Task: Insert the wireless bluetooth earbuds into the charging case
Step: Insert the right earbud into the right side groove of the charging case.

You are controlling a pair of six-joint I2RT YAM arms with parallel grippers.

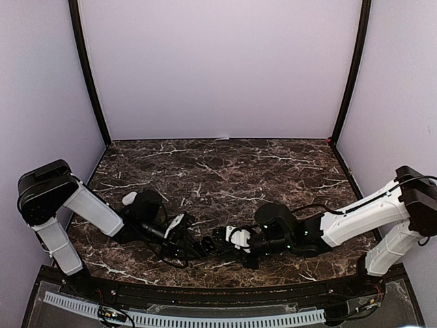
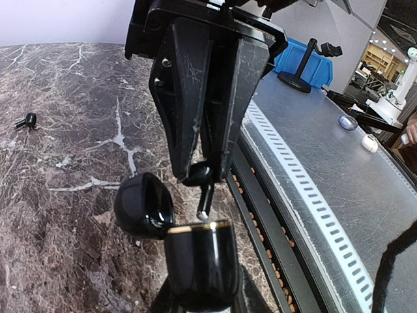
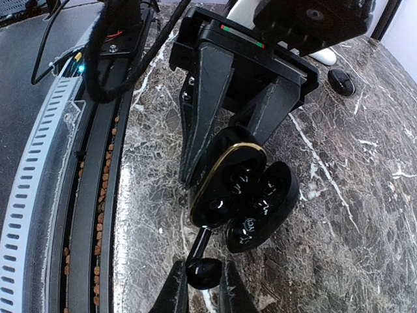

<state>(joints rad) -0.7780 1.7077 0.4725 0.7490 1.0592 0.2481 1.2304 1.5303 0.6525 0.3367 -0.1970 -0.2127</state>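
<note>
We see the right end effector (image 2: 198,171) pinching a black earbud (image 2: 205,195) by its head, stem pointing down at the charging case (image 3: 225,186), its tip near the gold rim (image 2: 195,227), just outside it. The left end effector (image 3: 220,156) is clamped on that case, holding it over the marbled table (image 1: 225,164) near its front edge, lid (image 3: 267,202) swung open. A second black earbud (image 2: 27,120) lies on the table, well apart.
</note>
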